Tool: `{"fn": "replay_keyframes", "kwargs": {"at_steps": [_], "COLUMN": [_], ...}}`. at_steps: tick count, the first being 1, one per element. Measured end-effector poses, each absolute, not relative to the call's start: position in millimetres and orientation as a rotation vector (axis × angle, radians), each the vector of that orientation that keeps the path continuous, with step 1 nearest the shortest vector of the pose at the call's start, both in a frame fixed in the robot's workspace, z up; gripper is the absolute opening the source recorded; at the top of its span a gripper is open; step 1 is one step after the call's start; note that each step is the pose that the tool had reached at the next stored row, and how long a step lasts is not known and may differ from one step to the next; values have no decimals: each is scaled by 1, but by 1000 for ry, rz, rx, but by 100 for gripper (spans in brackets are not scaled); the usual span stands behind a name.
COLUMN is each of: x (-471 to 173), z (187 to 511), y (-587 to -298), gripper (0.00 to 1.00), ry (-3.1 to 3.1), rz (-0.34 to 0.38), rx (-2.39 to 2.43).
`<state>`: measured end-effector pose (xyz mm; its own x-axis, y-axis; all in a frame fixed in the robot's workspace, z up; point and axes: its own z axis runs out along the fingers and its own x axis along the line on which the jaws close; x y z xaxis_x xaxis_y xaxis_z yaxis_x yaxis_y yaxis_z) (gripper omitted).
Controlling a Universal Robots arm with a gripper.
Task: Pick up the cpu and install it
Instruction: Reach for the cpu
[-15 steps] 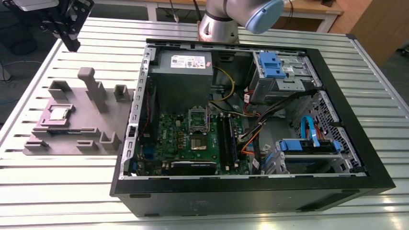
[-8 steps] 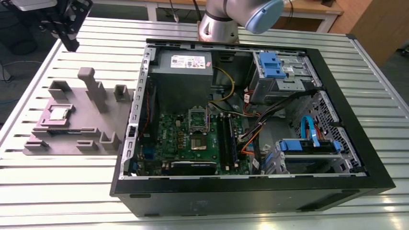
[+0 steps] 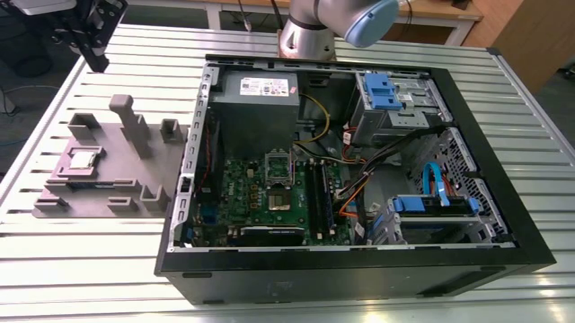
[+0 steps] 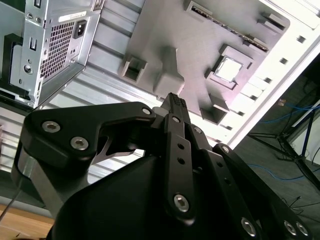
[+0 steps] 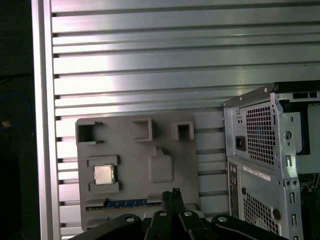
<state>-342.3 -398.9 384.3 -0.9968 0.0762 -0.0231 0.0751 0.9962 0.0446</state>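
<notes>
Jaws pressed together, empty: your gripper (image 5: 173,193) hangs clear of the tray (image 5: 132,170), whose recess keeps the cpu (image 5: 104,174) flat and square for pickup.

I see cpu (image 5: 104,174) w/ glossy metal top; tray (image 5: 130,165) matt grey plastic; table (image 5: 150,65) ribbed metal, semi-shiny; gripper (image 4: 176,101) matt black; pc case (image 3: 359,272) matt black shell.

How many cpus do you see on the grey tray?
1: the cpu lies flat in a recess of the tray, beside the case. The tray's blocks hide little.
</notes>
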Motion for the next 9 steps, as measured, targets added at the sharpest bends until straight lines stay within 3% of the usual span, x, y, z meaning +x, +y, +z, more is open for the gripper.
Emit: {"fn": "replay_keyframes", "kwargs": {"at_steps": [9], "x": [-346], "z": [384], "y": [-399], "gripper": [10], "ry": [3114], "rz": [68], "rx": [118]}}
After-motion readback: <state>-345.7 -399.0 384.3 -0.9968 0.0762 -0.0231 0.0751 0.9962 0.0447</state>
